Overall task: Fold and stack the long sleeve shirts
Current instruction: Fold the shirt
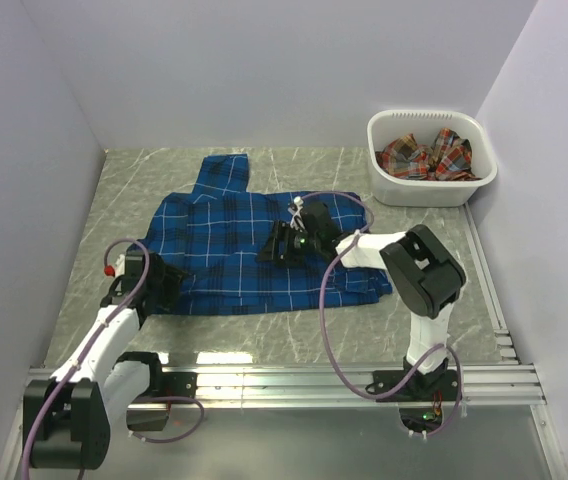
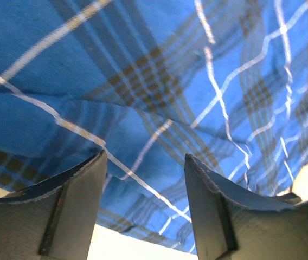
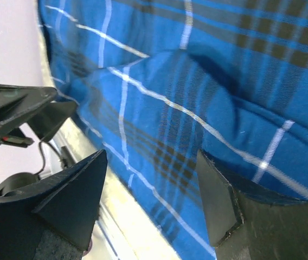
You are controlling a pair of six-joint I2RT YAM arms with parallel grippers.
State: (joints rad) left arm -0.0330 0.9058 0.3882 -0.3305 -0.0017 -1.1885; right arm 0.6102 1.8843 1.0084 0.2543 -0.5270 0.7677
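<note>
The royal blue plaid shirt (image 1: 254, 245) lies spread on the table (image 1: 458, 247), one sleeve reaching toward the back. My left gripper (image 1: 169, 283) is open at the shirt's near left edge; in the left wrist view (image 2: 146, 179) blue cloth (image 2: 154, 81) shows between its fingers, which do not pinch it. My right gripper (image 1: 276, 243) is open over the middle of the shirt; in the right wrist view (image 3: 151, 181) the cloth (image 3: 208, 81) lies below its spread fingers. The red-orange plaid shirt (image 1: 426, 155) lies crumpled in the white basket (image 1: 430, 187).
The white basket stands at the back right corner. Grey walls close in the left, back and right. A metal rail (image 1: 294, 380) runs along the near edge by the arm bases. Cables loop from both arms over the table.
</note>
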